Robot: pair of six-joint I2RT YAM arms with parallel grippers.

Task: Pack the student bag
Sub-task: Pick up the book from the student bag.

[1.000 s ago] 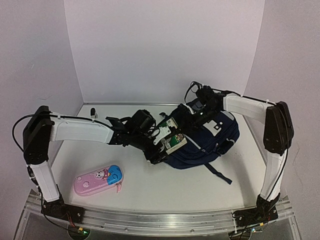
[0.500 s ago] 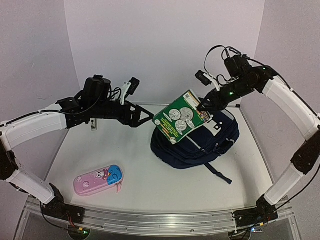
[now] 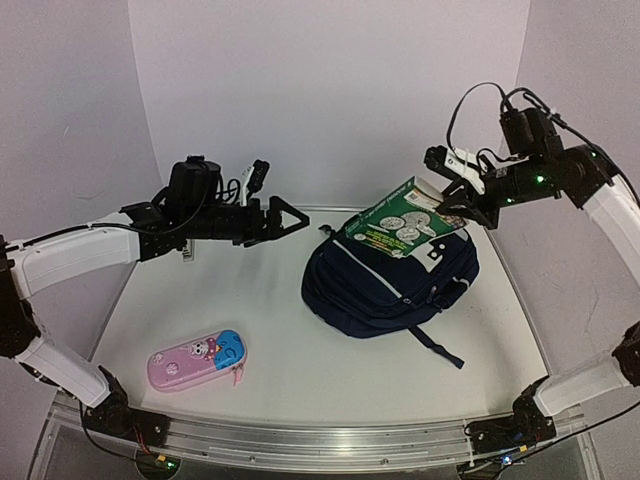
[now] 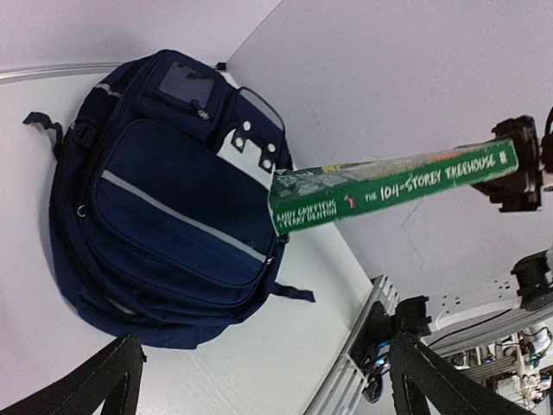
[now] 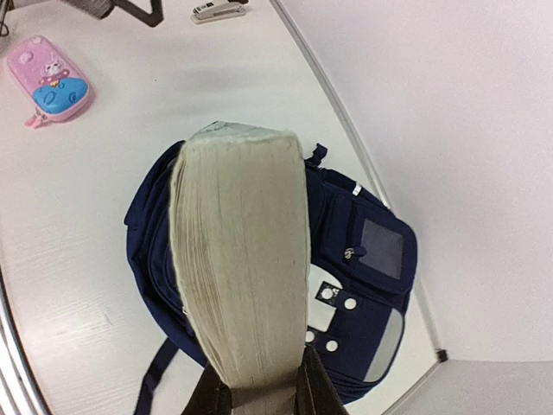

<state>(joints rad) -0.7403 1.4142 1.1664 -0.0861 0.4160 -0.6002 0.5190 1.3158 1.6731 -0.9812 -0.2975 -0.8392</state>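
The student bag (image 3: 390,285) is a navy-blue backpack lying flat at the table's back right, its pockets facing up (image 4: 164,199) (image 5: 371,277). Above its far side hangs a thick green paperback book (image 3: 405,225), tilted, with my right gripper (image 3: 462,203) shut on its upper end. In the right wrist view the book's page edge (image 5: 246,259) fills the middle, and the gripper (image 5: 263,402) pinches its near end. My left gripper (image 3: 285,218) hovers open left of the bag, well clear of it, with nothing between its fingertips (image 4: 121,372). The left wrist view shows the book's spine (image 4: 393,186).
A pink-and-blue pencil case (image 3: 197,360) (image 5: 47,78) lies at the front left. A small stapler (image 5: 220,9) sits near the back left wall, partly behind my left arm. The bag's loose strap (image 3: 438,347) trails toward the front right.
My left gripper opened wide, left the book at the bag and drew back up to the left. My right gripper carried the book up and to the right, above the bag.
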